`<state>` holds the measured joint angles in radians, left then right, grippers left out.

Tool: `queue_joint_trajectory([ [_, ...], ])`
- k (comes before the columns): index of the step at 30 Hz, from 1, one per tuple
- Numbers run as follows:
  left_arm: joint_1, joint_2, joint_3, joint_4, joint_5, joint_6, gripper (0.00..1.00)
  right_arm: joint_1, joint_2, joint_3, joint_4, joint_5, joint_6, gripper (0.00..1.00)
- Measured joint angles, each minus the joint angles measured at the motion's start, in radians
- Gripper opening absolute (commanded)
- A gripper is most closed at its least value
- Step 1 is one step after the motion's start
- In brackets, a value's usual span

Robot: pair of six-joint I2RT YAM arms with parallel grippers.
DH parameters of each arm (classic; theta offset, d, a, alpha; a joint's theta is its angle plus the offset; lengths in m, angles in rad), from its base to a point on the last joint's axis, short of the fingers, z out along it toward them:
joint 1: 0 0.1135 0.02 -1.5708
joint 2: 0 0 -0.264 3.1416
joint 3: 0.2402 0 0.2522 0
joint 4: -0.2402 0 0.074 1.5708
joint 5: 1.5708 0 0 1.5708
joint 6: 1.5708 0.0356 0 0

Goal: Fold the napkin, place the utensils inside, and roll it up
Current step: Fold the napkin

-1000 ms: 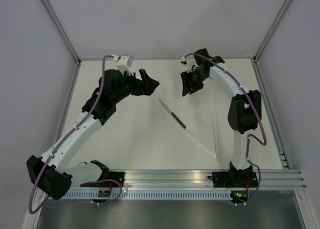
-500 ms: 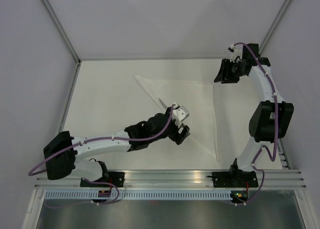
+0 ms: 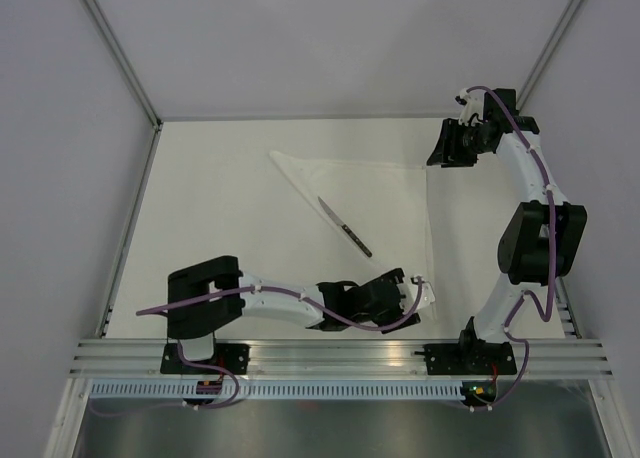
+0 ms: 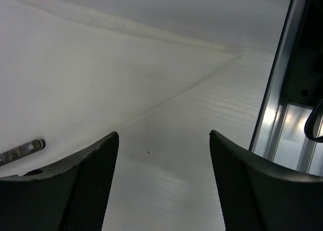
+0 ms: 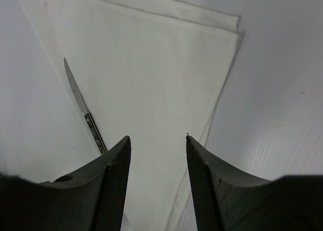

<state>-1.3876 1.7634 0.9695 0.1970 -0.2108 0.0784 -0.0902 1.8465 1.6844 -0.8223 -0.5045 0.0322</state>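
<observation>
Napkin (image 3: 390, 213) lies folded as a triangle on the far right part of the worktop (image 3: 220, 238), 1 point aimed at the near right corner. Knife (image 3: 345, 226) rests on it just inside the long slanted edge, blade pointing to the far left.

Step in hand, by my reading: fold done, knife placed, roll not yet begun.

- Left gripper (image 3: 418, 290) sits low at the napkin's near point, jaws apart, nothing between them; the wrist view shows bare worktop and the cloth edge in the gap
- Right gripper (image 3: 447, 146) hangs over the far right corner, jaws apart and empty

Next move likely calls for both to pinch only cloth at those 2 corners and carry it over the knife without nudging it.

Hard to make out:
- Cloth edges fade into the pale worktop
- Left fingertips hidden under the wrist from above; contact with cloth unclear
- Left wrist view cuts the knife to a riveted handle end
</observation>
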Motion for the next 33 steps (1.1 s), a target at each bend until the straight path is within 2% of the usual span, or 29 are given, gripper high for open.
queue_joint_trajectory([
  [6, -0.047, 0.104, 0.093, 0.03, -0.002, 0.077, 0.75, 0.0, 0.0, 0.0, 0.0, -0.001, 0.002, 0.54],
  [22, -0.074, 0.257, 0.156, 0.171, -0.047, 0.232, 0.67, 0.0, 0.0, -0.01, 0.014, 0.0, 0.002, 0.53],
  [31, -0.104, 0.311, 0.171, 0.253, -0.067, 0.304, 0.56, 0.0, 0.0, -0.01, 0.019, 0.001, 0.002, 0.52],
  [33, -0.113, 0.32, 0.171, 0.267, -0.076, 0.315, 0.52, 0.0, 0.0, -0.01, 0.02, 0.002, 0.002, 0.52],
])
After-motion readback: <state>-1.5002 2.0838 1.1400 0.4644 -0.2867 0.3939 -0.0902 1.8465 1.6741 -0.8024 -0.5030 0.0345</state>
